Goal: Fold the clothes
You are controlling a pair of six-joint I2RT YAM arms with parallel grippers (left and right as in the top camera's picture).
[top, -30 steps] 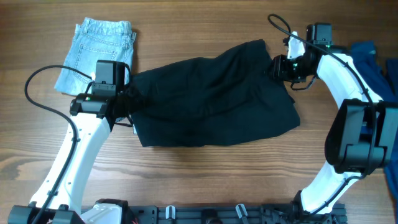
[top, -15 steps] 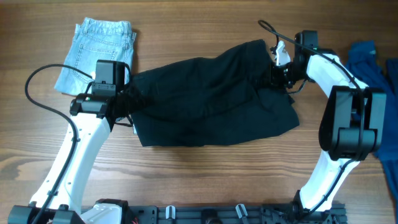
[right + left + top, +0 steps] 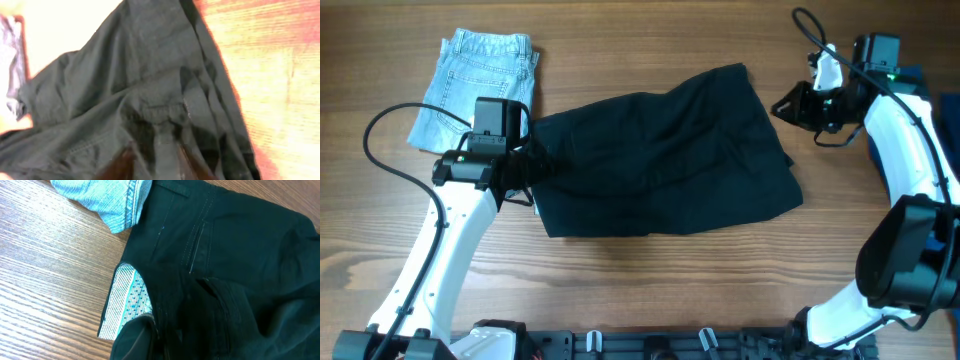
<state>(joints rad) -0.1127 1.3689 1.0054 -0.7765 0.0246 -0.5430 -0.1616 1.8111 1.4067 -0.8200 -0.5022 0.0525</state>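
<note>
The black shorts (image 3: 660,155) lie spread across the middle of the table, and they fill the left wrist view (image 3: 235,270) and the right wrist view (image 3: 150,85). My left gripper (image 3: 525,170) is shut on the shorts' left edge (image 3: 150,337), beside a turned-out white and teal patterned lining (image 3: 125,302). My right gripper (image 3: 785,105) is open and empty, off the shorts' upper right corner; its fingers (image 3: 157,167) are apart above the bare wood. The pale-blue denim shorts (image 3: 480,80) lie folded at the back left, touching the black shorts (image 3: 105,197). The royal-blue garment (image 3: 945,135) lies at the right edge, partly behind my right arm.
Bare wood table (image 3: 650,280) runs in front of the shorts to the arm bases at the front edge. A cable (image 3: 810,25) loops over my right wrist.
My right gripper was at the black shorts' upper right corner; it has let go and pulled back to the right. The left arm and the shorts have not moved.
</note>
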